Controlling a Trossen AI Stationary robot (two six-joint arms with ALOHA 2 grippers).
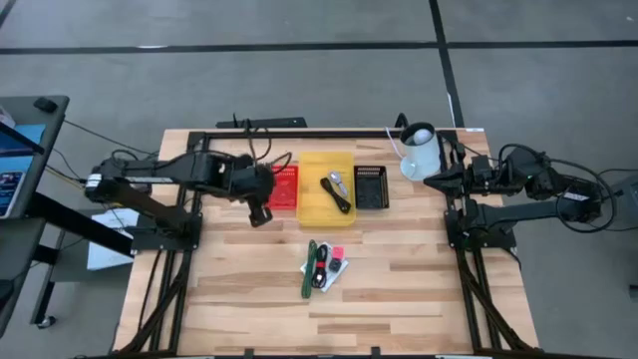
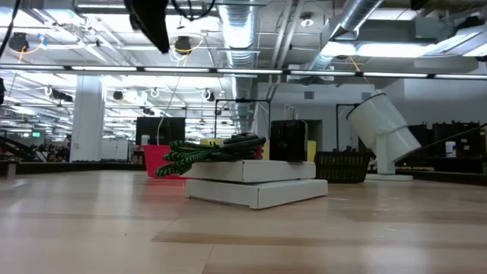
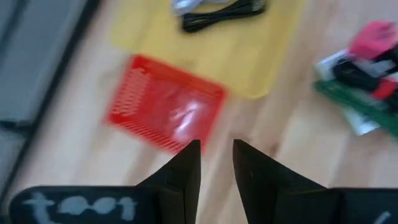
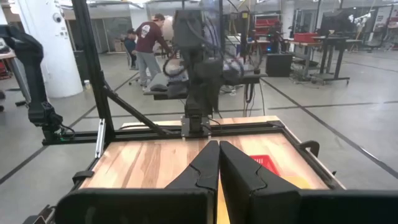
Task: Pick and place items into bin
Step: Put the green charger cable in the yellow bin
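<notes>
Items (image 1: 324, 265) lie heaped mid-table; only the low view shows their stacking. Left gripper (image 1: 259, 213) hovers beside the red bin (image 1: 285, 187), fingers slightly parted, empty.

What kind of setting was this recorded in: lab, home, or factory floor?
Most likely a large open robotics lab or workshop. Exposed ceiling ducts run overhead, the concrete floor carries taped lines, and people stand among other workbenches behind the wooden table.
</notes>
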